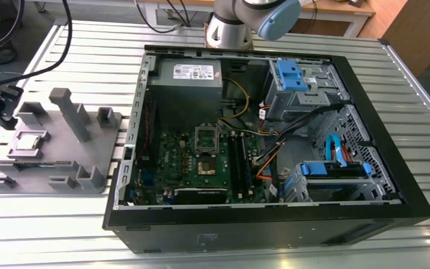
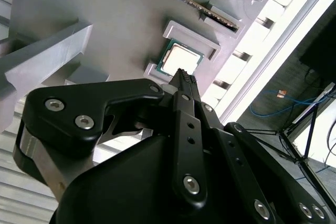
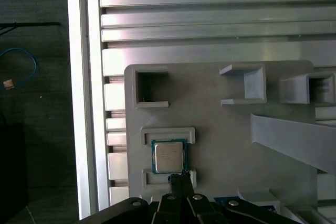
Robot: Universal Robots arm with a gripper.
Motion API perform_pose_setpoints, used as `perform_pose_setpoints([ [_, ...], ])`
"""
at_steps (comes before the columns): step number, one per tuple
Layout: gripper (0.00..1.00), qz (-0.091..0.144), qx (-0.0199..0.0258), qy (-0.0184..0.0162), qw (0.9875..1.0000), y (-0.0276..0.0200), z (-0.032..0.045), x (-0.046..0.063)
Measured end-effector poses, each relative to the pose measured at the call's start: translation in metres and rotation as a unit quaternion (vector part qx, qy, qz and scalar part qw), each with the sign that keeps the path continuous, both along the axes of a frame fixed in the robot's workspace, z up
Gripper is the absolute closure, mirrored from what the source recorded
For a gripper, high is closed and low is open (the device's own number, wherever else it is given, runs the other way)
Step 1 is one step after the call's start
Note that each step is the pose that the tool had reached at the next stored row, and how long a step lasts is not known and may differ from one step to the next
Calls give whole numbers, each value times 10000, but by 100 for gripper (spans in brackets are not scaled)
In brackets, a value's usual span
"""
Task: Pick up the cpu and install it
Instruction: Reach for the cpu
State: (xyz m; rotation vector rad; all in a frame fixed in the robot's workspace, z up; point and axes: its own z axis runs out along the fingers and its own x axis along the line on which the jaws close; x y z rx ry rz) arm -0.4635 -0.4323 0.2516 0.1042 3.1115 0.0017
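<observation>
I judge the job barely begun: the cpu (image 3: 169, 157) lies untouched in its pocket on the grey fixture (image 3: 220, 129) on the desk (image 1: 43, 224), my hand (image 3: 178, 178) hovers just beside it, fingers closed together on nothing, and the motherboard socket (image 1: 205, 166) looks unfilled.

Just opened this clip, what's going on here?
A single robot arm has its black claw, tips together, poised right at the small square silver-topped cpu. The chip lies flat in its recess on the grey plastic fixture plate, not lifted; whether the claw touches it is unclear. Towards the exterior view's right, the open black computer case sits on the slatted aluminium table, its green motherboard exposed.
</observation>
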Motion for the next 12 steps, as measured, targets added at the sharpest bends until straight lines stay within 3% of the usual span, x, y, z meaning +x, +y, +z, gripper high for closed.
perform_pose_setpoints([
  [6,89,0,0,-1,10000,0,-27,0],
  [12,89,0,0,0,10000,0,-110,0],
])
